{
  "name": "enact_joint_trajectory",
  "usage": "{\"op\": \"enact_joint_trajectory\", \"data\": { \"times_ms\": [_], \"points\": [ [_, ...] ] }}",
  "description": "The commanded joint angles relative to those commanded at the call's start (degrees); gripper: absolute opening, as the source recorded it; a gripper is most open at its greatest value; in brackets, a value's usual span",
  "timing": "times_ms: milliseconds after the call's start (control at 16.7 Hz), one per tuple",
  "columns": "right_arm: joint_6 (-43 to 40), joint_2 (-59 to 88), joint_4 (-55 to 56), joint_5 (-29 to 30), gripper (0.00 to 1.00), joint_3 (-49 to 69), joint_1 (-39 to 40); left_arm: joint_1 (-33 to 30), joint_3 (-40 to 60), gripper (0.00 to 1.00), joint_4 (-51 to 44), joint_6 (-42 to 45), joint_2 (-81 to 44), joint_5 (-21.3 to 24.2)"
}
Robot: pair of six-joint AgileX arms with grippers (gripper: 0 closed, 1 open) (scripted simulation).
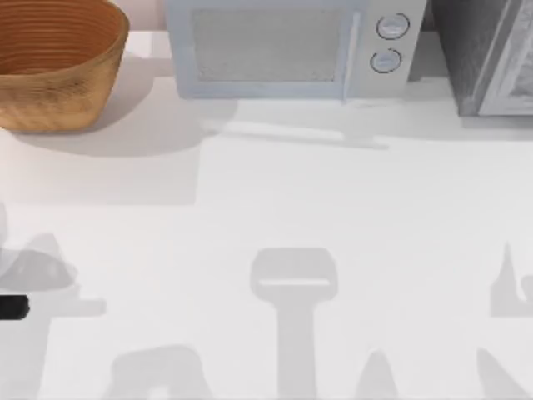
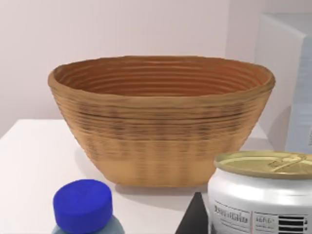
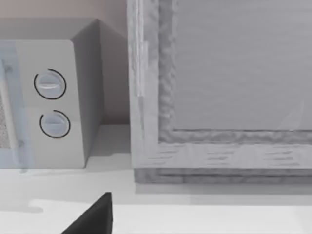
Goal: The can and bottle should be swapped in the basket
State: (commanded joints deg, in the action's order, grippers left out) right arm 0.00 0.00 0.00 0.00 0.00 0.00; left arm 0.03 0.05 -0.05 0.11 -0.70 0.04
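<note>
Basket (image 1: pixel 57 67) sits at the far left corner of the table in the top view, its interior showing nothing but woven ribs, so neither task thing appears to be inside it. From the left wrist view the basket (image 2: pixel 161 122) stands ahead of the left gripper (image 2: pixel 195 219), of which a single dark fingertip is visible low in the frame. Close in front of that camera, nearer than the basket, stand the can (image 2: pixel 261 195) with its dull gold top and a bottle (image 2: pixel 83 207) with a blue cap — one to each side of the fingertip, both upright and apart from the basket. I judge the left arm is lined up here because both things to be handled are within its reach, with the basket just beyond them. Whether the left fingers are spread or closed I cannot tell; nothing is seen held.

The right gripper (image 3: pixel 92 217) shows as a dark tip near the table, facing a microwave (image 3: pixel 53 97) and a grey cabinet (image 3: pixel 219 87) just beyond it — it looks parked, and its opening cannot be told either.

The top view places the basket left of the microwave (image 1: pixel 291 46), with a gap between them; the left wrist view gives the can and bottle.
</note>
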Motion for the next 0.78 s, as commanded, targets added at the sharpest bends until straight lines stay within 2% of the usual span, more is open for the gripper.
{"op": "enact_joint_trajectory", "data": {
  "times_ms": [360,540,780],
  "points": [
    [0.0,0.0,0.0,0.0,1.00,0.0,0.0,-0.5,3.7,0.00,3.9,0.2,-12.4,3.8],
    [0.0,0.0,0.0,0.0,1.00,0.0,0.0,-1.8,8.4,0.00,8.7,0.5,-22.9,8.3],
    [0.0,0.0,0.0,0.0,1.00,0.0,0.0,-4.5,16.7,0.00,17.6,1.0,-39.7,16.6]
  ]
}}
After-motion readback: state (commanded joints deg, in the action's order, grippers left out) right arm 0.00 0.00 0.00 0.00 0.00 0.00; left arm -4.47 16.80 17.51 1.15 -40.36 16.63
